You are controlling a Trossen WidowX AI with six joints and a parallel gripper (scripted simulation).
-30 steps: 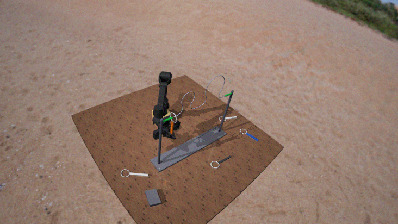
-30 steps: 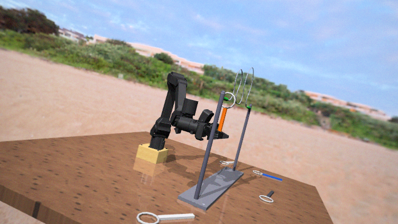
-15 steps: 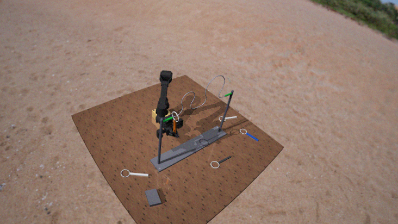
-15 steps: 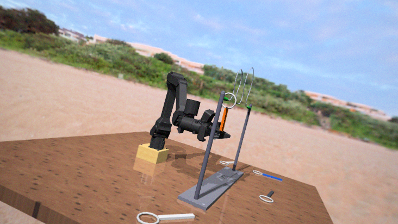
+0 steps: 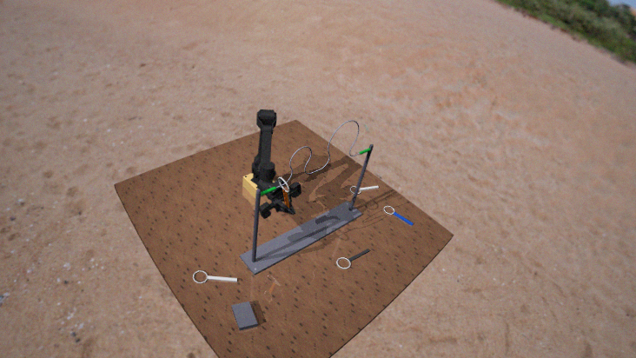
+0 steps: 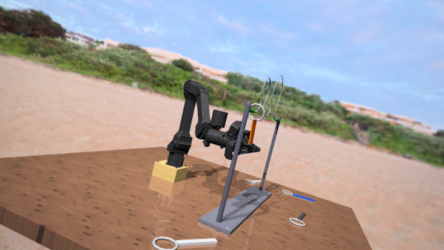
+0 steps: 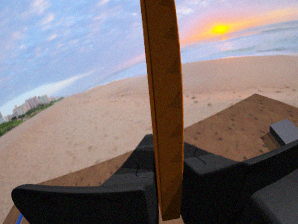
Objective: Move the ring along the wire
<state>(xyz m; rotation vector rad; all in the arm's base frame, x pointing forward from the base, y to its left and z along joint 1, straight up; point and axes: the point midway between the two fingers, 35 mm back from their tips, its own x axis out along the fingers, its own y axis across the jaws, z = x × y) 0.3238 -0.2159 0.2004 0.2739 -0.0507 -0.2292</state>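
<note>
My gripper point(image 5: 288, 209) point(image 6: 253, 148) point(image 7: 154, 140) is shut on the orange handle point(image 5: 286, 196) point(image 6: 252, 131) point(image 7: 165, 100), which stands nearly upright between the fingers. The white ring point(image 6: 264, 112) above it is around the wire, just past the inner end of the near green part point(image 5: 268, 191) point(image 6: 252, 110), where the grey wire point(image 5: 353, 120) point(image 6: 282, 84) begins. The exact gap between ring and grey wire is too small to tell. The near post point(image 5: 255, 227) point(image 6: 231, 173) stands beside it. The other green part point(image 5: 365, 151) point(image 6: 277, 119) is at the far post point(image 5: 362, 177) point(image 6: 270, 155).
The posts stand on a long grey base point(image 5: 284, 244) point(image 6: 239, 211). The wire rises in two tall bends between them. Loose rings with white point(image 5: 222, 279), black point(image 5: 359, 255) and blue point(image 5: 402, 218) handles lie around it. A grey block point(image 5: 244, 315) point(image 7: 285, 132) lies in front of the near post.
</note>
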